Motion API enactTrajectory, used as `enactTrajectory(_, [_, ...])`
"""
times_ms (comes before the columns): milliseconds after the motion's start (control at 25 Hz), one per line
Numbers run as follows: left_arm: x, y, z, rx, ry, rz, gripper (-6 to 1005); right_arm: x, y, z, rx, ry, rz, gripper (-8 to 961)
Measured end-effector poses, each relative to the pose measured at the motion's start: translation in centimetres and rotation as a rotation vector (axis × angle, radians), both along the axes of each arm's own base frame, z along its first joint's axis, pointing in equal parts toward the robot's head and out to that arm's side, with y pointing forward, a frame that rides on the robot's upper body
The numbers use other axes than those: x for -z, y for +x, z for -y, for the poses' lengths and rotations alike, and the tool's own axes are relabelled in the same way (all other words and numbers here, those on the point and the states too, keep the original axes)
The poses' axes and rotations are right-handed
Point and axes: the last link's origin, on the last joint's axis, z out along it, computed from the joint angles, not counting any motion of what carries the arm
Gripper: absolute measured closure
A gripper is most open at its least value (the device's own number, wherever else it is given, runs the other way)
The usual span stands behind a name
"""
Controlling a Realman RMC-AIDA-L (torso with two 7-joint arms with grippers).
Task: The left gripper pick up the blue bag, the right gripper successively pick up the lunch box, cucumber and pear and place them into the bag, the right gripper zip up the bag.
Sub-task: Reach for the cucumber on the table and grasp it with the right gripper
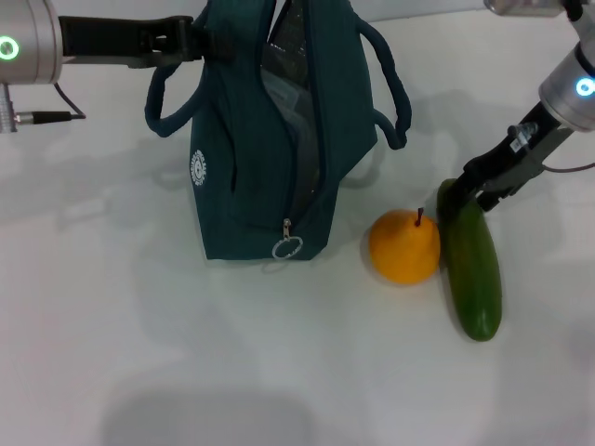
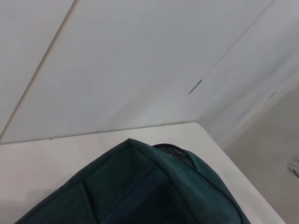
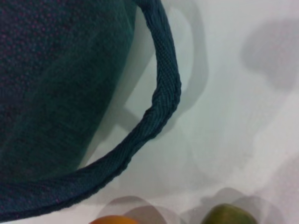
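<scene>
Your left gripper (image 1: 191, 42) reaches in from the tabletop's left edge near the far side and is closed on the upper part of the blue bag (image 1: 270, 139), where one carry handle (image 1: 167, 102) loops down beside it. The bag stands upright toward the far middle of the white tabletop (image 1: 186, 372), its side zipper open and its ring pull (image 1: 287, 247) hanging near the base. Something grey and shiny shows through the opening; you cannot tell what it is. A second handle (image 1: 390, 88) droops on the side facing the right edge.

Your right gripper (image 1: 469, 190) comes in from the right edge and sits at the far end of the cucumber (image 1: 472, 269), its fingers on either side of the tip; whether they are pressed shut on it you cannot tell. The cucumber lies flat, running toward the near edge. The pear (image 1: 404, 246), orange-yellow with a short stem, rests between the bag and the cucumber, touching the cucumber
</scene>
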Motion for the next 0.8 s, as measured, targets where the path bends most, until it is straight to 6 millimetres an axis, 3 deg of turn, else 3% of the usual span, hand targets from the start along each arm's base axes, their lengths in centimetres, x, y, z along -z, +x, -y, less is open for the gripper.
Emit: enactTrajectory(800, [0.04,-0.37,0.17,-0.009,-0.002,0.001,954,1.01,-0.33,0.66,0.002,-0.048,0.005,346])
